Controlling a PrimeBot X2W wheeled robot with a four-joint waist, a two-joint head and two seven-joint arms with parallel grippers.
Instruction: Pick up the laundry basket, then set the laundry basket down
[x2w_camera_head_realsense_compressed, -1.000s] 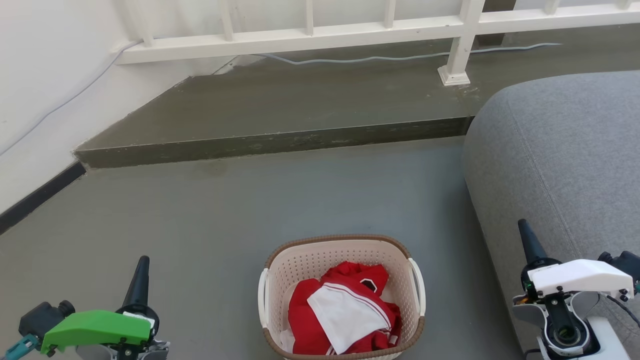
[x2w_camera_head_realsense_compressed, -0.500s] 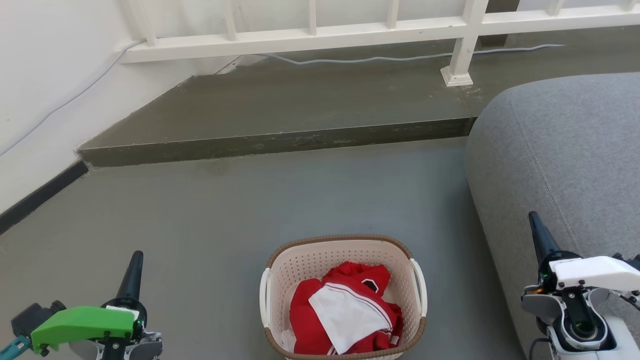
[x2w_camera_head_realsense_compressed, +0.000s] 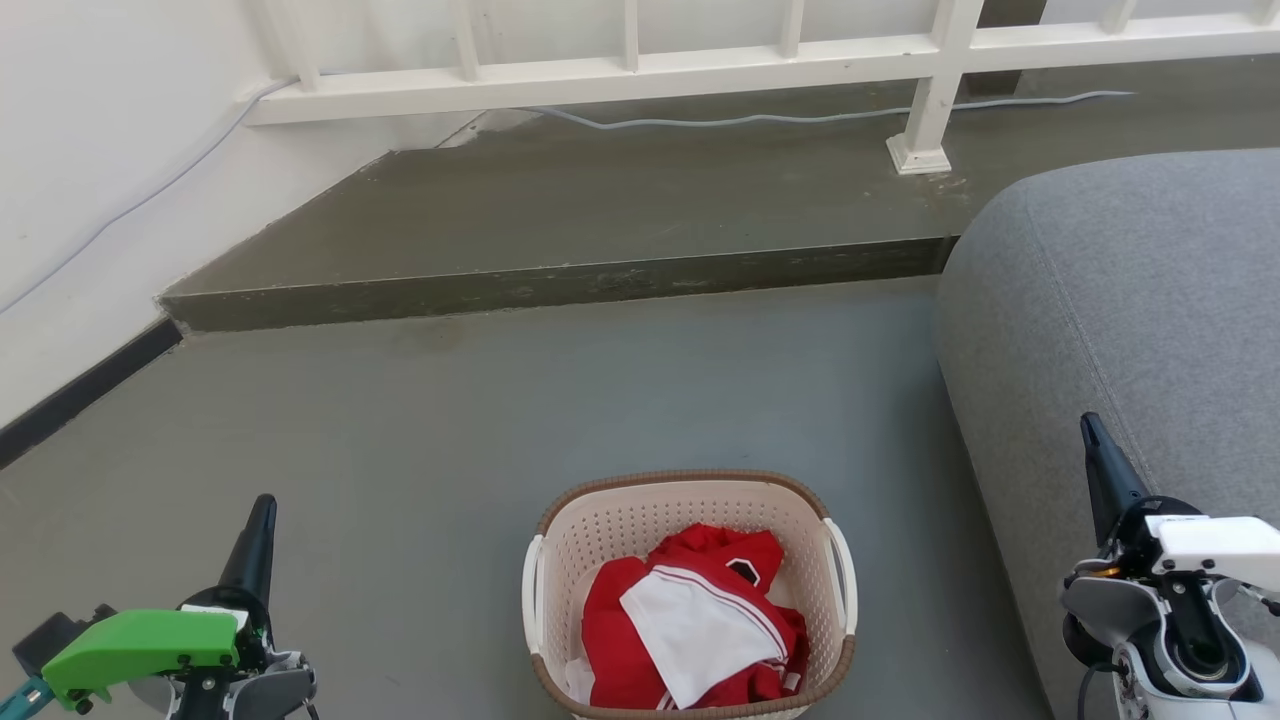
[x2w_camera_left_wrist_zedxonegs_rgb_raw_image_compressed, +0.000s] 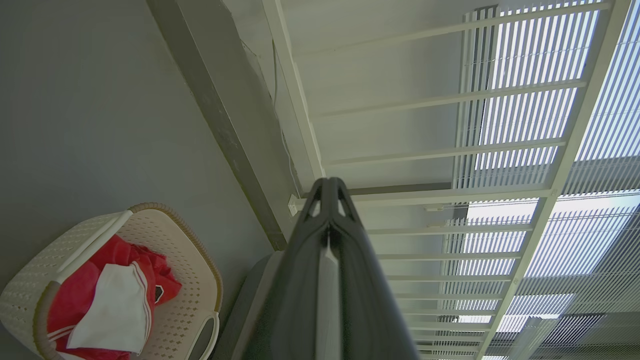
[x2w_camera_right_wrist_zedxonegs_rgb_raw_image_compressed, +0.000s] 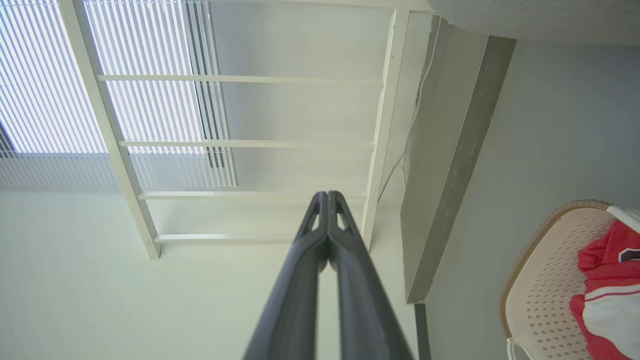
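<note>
The laundry basket (x2w_camera_head_realsense_compressed: 690, 478) sits on the floor (x2w_camera_head_realsense_compressed: 400, 420), its handles (x2w_camera_head_realsense_compressed: 527, 595) facing sideways. The left gripper (x2w_camera_head_realsense_compressed: 262, 505) hangs well to its left and the right gripper (x2w_camera_head_realsense_compressed: 1088, 425) well to its right (about equally far), both with fingers (x2w_camera_left_wrist_zedxonegs_rgb_raw_image_compressed: 305, 260) pressed together.

In the head view, the left gripper (x2w_camera_head_realsense_compressed: 260, 512) has been shifted outward toward 9 o'clock and the right gripper (x2w_camera_head_realsense_compressed: 1092, 432) toward 3 o'clock, both farther from the laundry basket (x2w_camera_head_realsense_compressed: 618, 530).

Grey floor (x2w_camera_head_realsense_compressed: 400, 440) meets a raised step (x2w_camera_head_realsense_compressed: 560, 285) under a white railing (x2w_camera_head_realsense_compressed: 640, 65), with a grey sofa (x2w_camera_head_realsense_compressed: 1130, 300) at right.
</note>
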